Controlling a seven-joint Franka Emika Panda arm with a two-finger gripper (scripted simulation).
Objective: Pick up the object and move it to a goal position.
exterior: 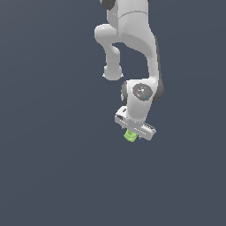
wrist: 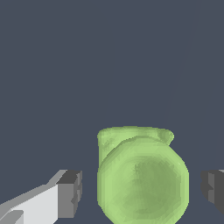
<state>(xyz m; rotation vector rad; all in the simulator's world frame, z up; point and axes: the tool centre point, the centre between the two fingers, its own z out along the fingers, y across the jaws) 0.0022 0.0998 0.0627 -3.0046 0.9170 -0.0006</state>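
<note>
The object [wrist: 142,175], a small lime-green cup-like block, stands between my two fingers in the wrist view. A narrow gap shows on each side of it, so neither the light finger with the dark pad [wrist: 70,194] nor the other dark pad [wrist: 213,190] touches it. My gripper [wrist: 142,192] is open around the object. Seen from the exterior view, the white arm reaches down and the gripper [exterior: 132,133] hangs right over the object [exterior: 129,136], which pokes out below the hand. Whether the object rests on the floor I cannot tell.
A plain dark blue-grey floor [exterior: 53,176] fills both views. The arm's white links [exterior: 132,31] rise above the gripper to the exterior view's upper edge.
</note>
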